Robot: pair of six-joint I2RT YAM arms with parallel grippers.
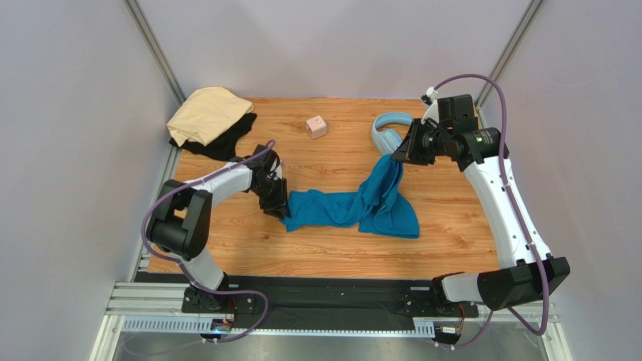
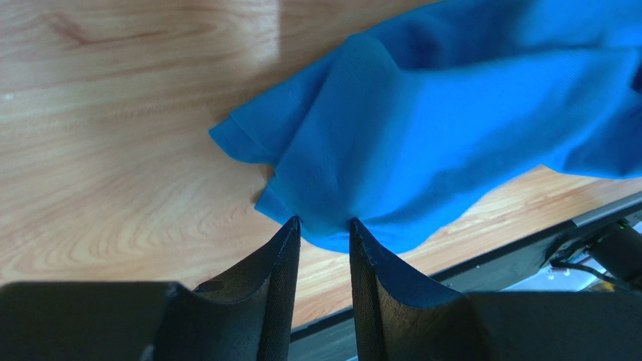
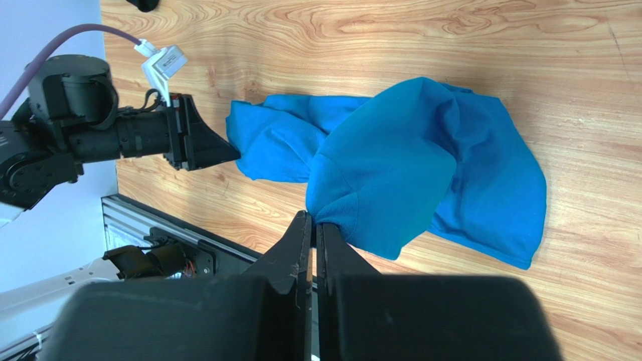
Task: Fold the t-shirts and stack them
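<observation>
Spreading the teal-blue t-shirt (image 1: pixel 354 207) flat
It lies bunched at the middle of the worktop (image 1: pixel 339 256); right fingers (image 3: pixel 298 241), pressed together, pinch its raised 2 o'clock end; left fingers (image 2: pixel 282 263) half-spread at the 9 o'clock hem, grip unclear; draw apart evenly, right hand high.

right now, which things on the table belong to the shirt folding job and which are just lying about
Part of the job:
- teal-blue t-shirt
- pale tan t-shirt
- black t-shirt

Just lying about:
- light-blue headphones
- small pink cube
</observation>
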